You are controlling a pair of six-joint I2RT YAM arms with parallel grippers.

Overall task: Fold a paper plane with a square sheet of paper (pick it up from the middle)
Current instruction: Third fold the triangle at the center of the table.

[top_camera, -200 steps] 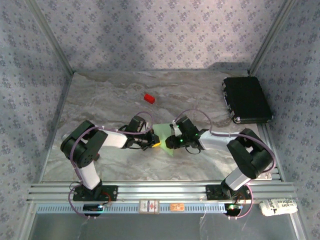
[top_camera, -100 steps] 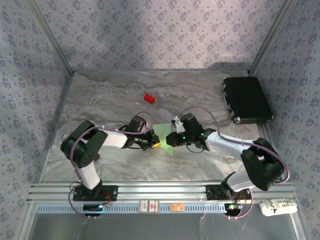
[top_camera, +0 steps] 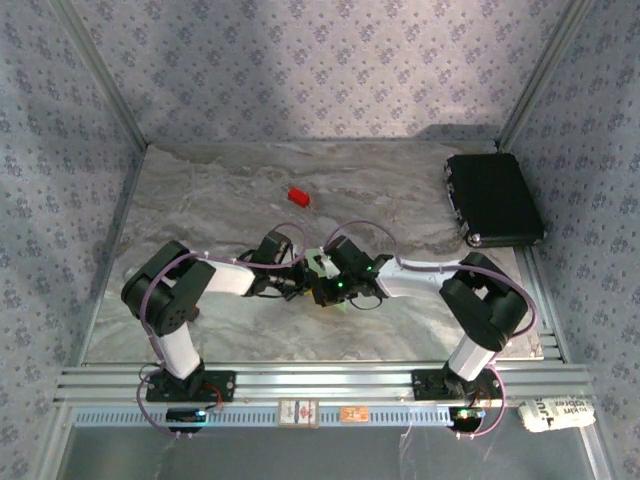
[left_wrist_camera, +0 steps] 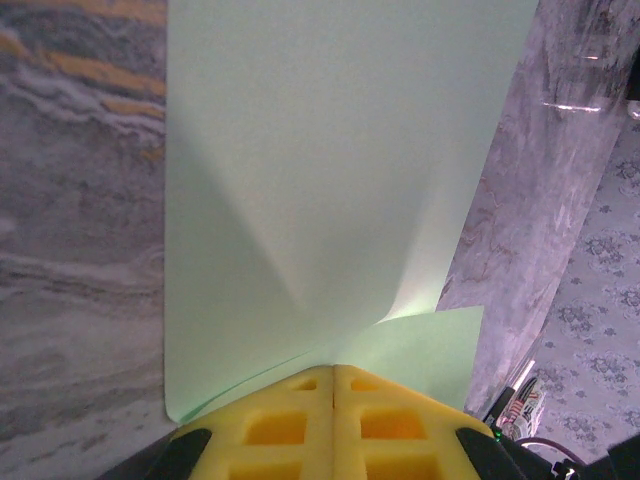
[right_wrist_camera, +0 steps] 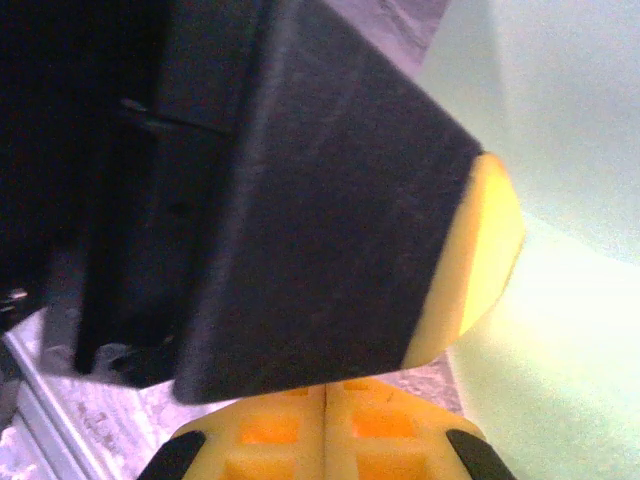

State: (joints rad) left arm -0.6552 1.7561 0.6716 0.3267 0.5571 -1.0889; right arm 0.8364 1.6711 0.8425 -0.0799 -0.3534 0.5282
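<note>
The square sheet of paper (left_wrist_camera: 330,170) is pale green, bent up with a soft crease. One folded flap lies at its lower right. My left gripper (left_wrist_camera: 333,372) is shut on its near edge, and the sheet comes out from between the yellow pads. In the top view the left gripper (top_camera: 303,286) and right gripper (top_camera: 322,288) meet tip to tip at the table's middle and cover most of the paper. In the right wrist view my right gripper (right_wrist_camera: 327,388) is shut with nothing visible between its pads. The left gripper's black finger (right_wrist_camera: 330,220) is directly in front, with the paper (right_wrist_camera: 560,300) beside it.
A small red block (top_camera: 298,196) lies behind the grippers on the marble table (top_camera: 200,190). A black case (top_camera: 493,198) sits at the back right corner. A white packet (top_camera: 558,411) lies beyond the rail at the near right. Patterned walls enclose three sides.
My right arm swung left over the paper until its gripper met the left one, and its jaws closed. The left gripper stayed put, holding the sheet.
</note>
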